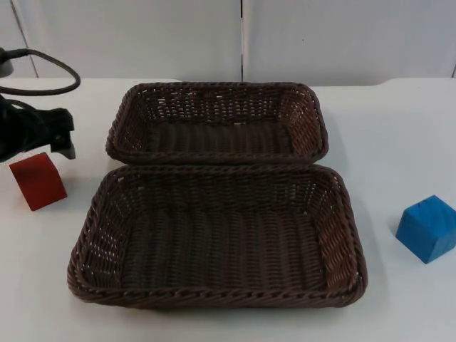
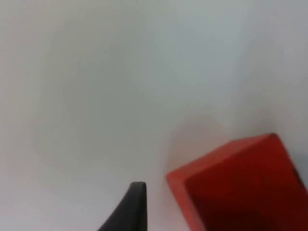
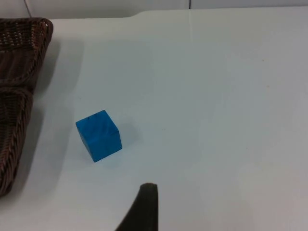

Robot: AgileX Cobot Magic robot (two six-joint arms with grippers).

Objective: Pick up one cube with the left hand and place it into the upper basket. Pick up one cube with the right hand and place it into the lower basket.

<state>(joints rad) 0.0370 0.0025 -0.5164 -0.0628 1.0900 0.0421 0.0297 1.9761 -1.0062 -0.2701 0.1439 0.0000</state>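
Two empty brown wicker baskets are set edge to edge at the table's middle, the upper basket (image 1: 217, 121) behind the lower basket (image 1: 217, 239), while a red cube (image 1: 38, 181) is seen left of them and a blue cube (image 1: 427, 229) right, each apart.

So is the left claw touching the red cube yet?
Not yet. In the top view the left claw sits right above the red cube, edges meeting. The left wrist view shows white table between fingertip and cube.
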